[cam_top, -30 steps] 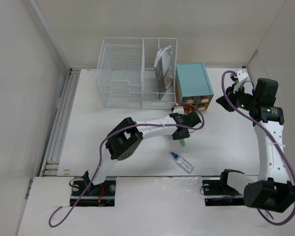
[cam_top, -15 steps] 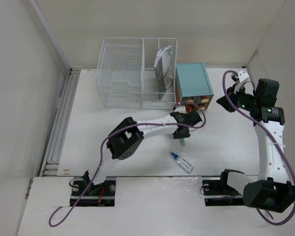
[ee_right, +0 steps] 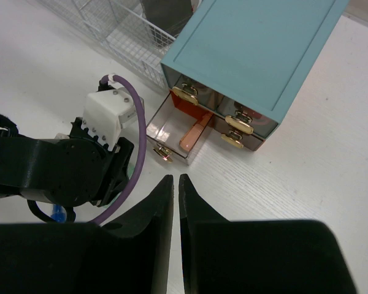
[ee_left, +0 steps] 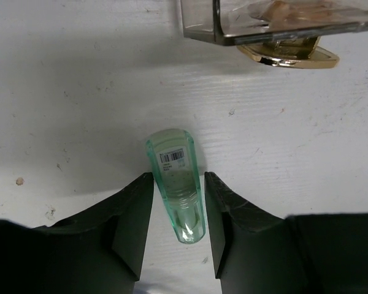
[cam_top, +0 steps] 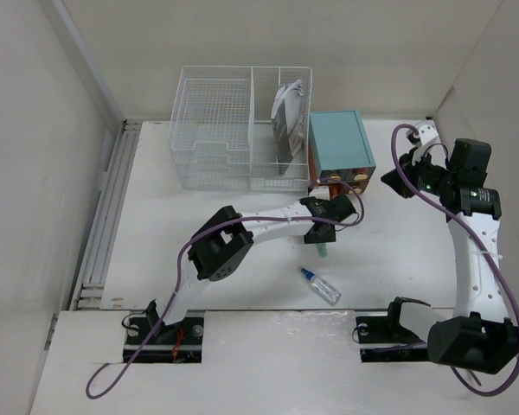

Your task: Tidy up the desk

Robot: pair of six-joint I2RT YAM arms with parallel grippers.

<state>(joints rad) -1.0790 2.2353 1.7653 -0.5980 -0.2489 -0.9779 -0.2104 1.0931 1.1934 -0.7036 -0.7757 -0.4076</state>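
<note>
The desk (cam_top: pixel 199 225) is a white tabletop. A pale green clear tube (cam_top: pixel 323 252) lies on it in front of the teal drawer box (cam_top: pixel 339 147). My left gripper (cam_top: pixel 320 239) is low over the tube. In the left wrist view the jaws (ee_left: pixel 178 176) closely straddle the tube's (ee_left: pixel 175 184) cap end, open, with a thin gap on the right side. My right gripper (cam_top: pixel 389 183) is shut and empty, held above the desk to the right of the box; it also shows in the right wrist view (ee_right: pixel 176 177).
The box's lower left drawer (ee_right: pixel 172 131) stands open with an orange item (ee_right: pixel 193 136) inside. A small bottle with a blue cap (cam_top: pixel 320 286) lies near the front edge. A white wire basket (cam_top: pixel 233 130) holding a dark packet (cam_top: pixel 287 121) stands at the back. A metal rail (cam_top: pixel 112 207) runs along the left.
</note>
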